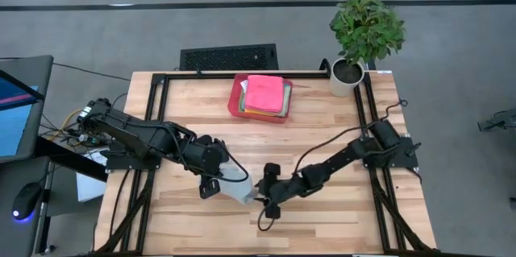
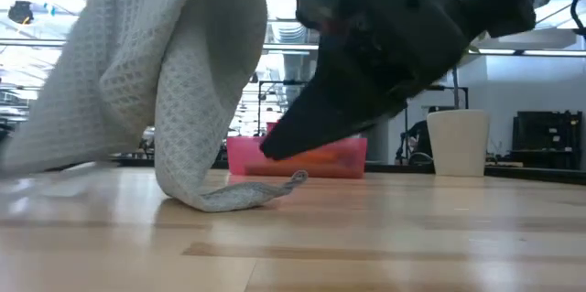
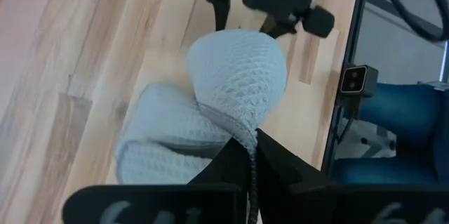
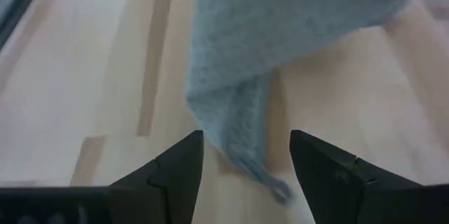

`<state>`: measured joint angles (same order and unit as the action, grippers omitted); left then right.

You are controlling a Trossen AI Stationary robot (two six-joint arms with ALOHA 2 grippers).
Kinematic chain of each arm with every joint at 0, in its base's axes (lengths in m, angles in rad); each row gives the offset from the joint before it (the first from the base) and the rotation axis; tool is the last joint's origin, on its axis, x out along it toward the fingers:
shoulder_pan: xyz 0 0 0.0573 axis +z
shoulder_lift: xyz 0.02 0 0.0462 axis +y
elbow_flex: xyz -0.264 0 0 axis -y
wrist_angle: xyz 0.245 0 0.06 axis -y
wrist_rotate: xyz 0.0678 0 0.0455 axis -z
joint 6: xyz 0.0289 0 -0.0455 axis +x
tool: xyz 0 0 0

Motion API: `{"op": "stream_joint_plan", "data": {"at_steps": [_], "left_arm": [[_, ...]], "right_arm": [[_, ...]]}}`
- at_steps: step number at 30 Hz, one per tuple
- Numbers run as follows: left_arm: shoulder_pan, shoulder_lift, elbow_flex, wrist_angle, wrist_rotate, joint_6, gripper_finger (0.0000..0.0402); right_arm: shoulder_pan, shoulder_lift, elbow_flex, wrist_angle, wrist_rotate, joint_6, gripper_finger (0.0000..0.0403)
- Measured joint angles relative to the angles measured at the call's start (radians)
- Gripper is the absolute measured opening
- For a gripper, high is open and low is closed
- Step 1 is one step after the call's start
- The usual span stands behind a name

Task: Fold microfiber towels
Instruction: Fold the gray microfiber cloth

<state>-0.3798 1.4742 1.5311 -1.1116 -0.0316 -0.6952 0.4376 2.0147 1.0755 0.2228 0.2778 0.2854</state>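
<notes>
The left arm reaches in from the surface's left edge, stretched toward the middle front, its left hand (image 1: 216,178) clamped together on the top edge of a grey towel (image 1: 240,190); the left wrist view shows the cloth pinched between the two dark fingers (image 3: 277,164). The right arm comes from the right edge, bent low across the wood, and its right hand (image 1: 264,195) sits just beside the towel with its fingers (image 4: 184,162) spread apart, holding nothing; the towel's loose corner lies on the wood between them.

The grey towel hangs from the left hand's grip, its long axis running roughly upright, draped in a fold. Its lower corner (image 2: 265,188) trails onto the surface (image 1: 339,225) and points toward the right hand.

At the back middle, a red tray (image 1: 236,99) holds a stack of folded towels (image 1: 264,94), pink on top, well apart from both hands. A potted plant (image 1: 360,39) in a white pot stands at the back right corner. Bare wood lies open in front of the hands and between them and the tray; black frame rails (image 1: 157,108) border the surface's sides.
</notes>
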Motion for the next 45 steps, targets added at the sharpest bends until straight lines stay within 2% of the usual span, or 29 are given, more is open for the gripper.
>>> {"op": "stream_joint_plan", "data": {"at_steps": [7, 10, 13, 17, 18, 23, 26, 29, 33, 36, 39, 45], "left_arm": [[0.0, 0.0, 0.0, 0.0, -0.001, 0.002, 0.0], [0.0, 0.0, 0.0, 0.002, -0.001, 0.002, 0.0], [0.0, 0.0, 0.0, 0.003, 0.002, -0.002, 0.0], [0.001, 0.0, 0.0, 0.003, 0.03, -0.008, 0.0], [0.001, 0.0, 0.0, 0.003, 0.039, -0.014, 0.0], [0.011, 0.0, 0.015, -0.002, 0.11, -0.074, 0.0], [0.016, 0.0, 0.048, -0.055, 0.144, -0.1, 0.0], [0.029, 0.0, 0.076, -0.15, 0.152, -0.107, 0.0], [0.057, 0.0, 0.083, -0.228, 0.146, -0.114, 0.0], [0.076, 0.0, 0.084, -0.246, 0.126, -0.097, 0.0], [0.102, 0.0, 0.084, -0.254, 0.09, -0.044, 0.0], [0.186, 0.0, 0.084, -0.256, 0.029, 0.073, 0.0]], "right_arm": [[0.003, 0.11, 0.066, -0.001, -0.003, 0.004, 0.0238], [-0.001, 0.138, 0.093, -0.019, 0.012, 0.016, 0.0219], [0.0, 0.144, 0.107, -0.041, 0.035, 0.024, 0.0167], [0.009, 0.105, 0.109, -0.155, 0.081, 0.045, 0.0035], [0.013, 0.086, 0.105, -0.206, 0.105, 0.047, 0.0022], [0.049, -0.055, 0.103, -0.486, 0.176, 0.109, 0.0012], [0.096, -0.181, 0.105, -0.758, 0.267, 0.189, 0.0012], [0.146, -0.312, 0.104, -1.07, 0.356, 0.343, 0.0012], [0.204, -0.463, 0.105, -1.377, 0.479, 0.62, 0.0012], [0.249, -0.543, 0.106, -1.447, 0.527, 0.732, 0.0012], [0.279, -0.596, 0.106, -1.463, 0.561, 0.739, 0.0012], [0.228, -0.633, 0.105, -1.548, 0.589, 0.737, 0.0012]]}}
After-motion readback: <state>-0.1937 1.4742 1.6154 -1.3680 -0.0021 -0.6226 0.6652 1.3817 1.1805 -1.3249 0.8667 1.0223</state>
